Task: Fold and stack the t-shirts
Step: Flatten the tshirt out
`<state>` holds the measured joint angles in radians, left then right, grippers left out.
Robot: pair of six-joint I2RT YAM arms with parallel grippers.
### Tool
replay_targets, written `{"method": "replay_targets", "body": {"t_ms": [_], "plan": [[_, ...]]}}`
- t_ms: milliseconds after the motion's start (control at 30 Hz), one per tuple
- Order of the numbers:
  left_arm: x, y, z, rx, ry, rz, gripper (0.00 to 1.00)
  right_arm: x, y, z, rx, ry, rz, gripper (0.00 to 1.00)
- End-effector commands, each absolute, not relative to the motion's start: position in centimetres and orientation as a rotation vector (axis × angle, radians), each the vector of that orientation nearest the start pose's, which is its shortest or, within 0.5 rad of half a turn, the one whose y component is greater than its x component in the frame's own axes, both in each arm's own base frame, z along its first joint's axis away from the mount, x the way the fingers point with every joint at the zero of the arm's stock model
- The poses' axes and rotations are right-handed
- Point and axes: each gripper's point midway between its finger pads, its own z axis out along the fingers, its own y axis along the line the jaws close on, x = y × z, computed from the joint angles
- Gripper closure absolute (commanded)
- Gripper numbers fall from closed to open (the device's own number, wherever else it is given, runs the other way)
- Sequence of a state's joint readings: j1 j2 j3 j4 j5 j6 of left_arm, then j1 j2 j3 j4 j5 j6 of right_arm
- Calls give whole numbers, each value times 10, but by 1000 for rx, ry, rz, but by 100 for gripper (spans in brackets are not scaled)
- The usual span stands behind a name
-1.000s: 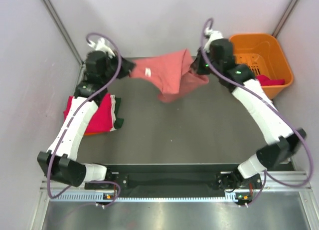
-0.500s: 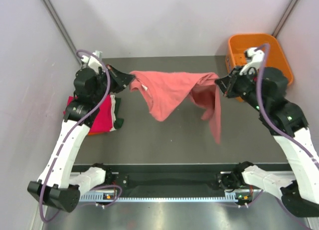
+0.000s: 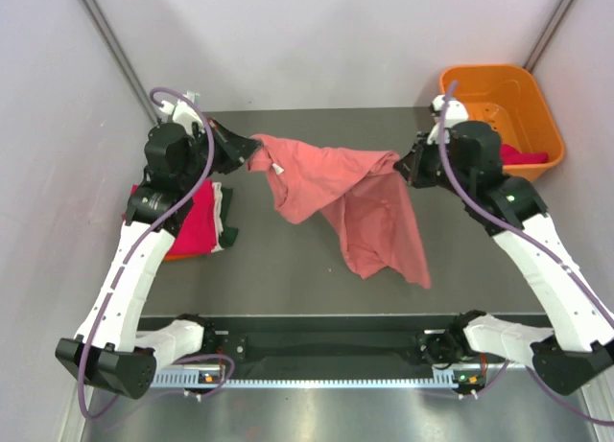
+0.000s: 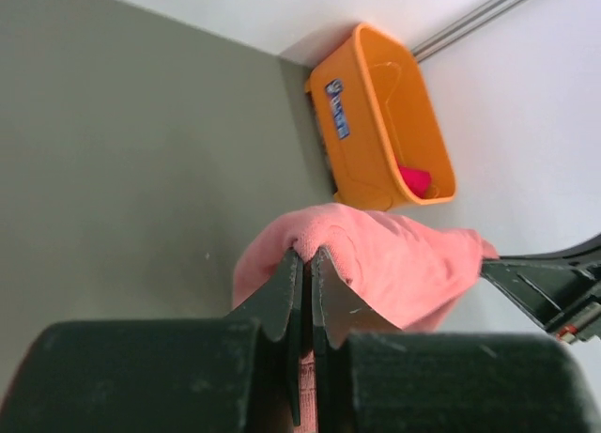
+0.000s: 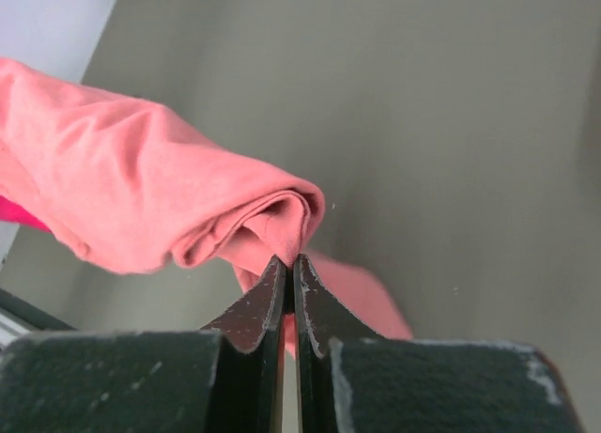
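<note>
The table (image 3: 288, 279) fills the middle of the top view, and the salmon-pink t-shirt (image 3: 336, 188) hangs across its upper centre, strung between the two arms. A second ago it was a tight bunch at the far edge with the arms close together. The arms then swung apart and pulled it into a band, and now its lower part has dropped and fanned out toward the centre of the frame, with the hem lying on or just above the table. The top edge is still twisted and rolled rather than flat, so the shirt looks opened but not yet spread. It probably needs another shake or a drag across the surface before any fold.

At the left edge lies the folded pile (image 3: 197, 221), with a magenta-red shirt on top and orange, white and dark green edges beneath. The orange basket (image 3: 537, 102) sits at upper right with another magenta-red shirt (image 3: 523, 156) inside.

The left gripper (image 3: 251, 152) has its jaws pinched together on one end of the salmon-pink cloth, at upper left. The right gripper (image 3: 408, 169) is pinched on the other end at upper right, and each wrist view shows the fabric rolled over the closed tips.
</note>
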<state>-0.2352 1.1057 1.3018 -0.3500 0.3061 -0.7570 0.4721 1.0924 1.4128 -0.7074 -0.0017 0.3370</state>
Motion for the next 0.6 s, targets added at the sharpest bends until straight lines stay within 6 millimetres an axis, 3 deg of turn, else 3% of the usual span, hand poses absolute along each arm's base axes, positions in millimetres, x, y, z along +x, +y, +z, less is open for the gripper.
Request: {"method": "replay_targets", "body": {"t_ms": [0,67,167,200,233,300,367,400,567], "plan": [[334,-158,378,-226,1801,-959,100,301,183,337,-179,1995,611,100],[338,-156,363,-242,1830,-933,100,296,201,316,-251,2064,657,100],[348,-149,319,-293,1905,-857,99,279,222,295,-353,2116,694,100],[349,-146,299,-308,1948,-830,93,275,225,290,-366,2124,703,100],[352,-144,289,-312,1967,-802,68,268,227,280,-382,2143,716,100],[358,-132,261,-355,2034,-696,31,256,232,267,-410,2169,744,100],[357,-133,251,-310,2072,-671,9,248,234,265,-420,2170,774,100],[355,-137,253,-285,2077,-687,3,248,234,264,-418,2168,783,100],[339,-175,265,-78,2060,-753,3,255,241,250,-416,2197,782,100]]}}
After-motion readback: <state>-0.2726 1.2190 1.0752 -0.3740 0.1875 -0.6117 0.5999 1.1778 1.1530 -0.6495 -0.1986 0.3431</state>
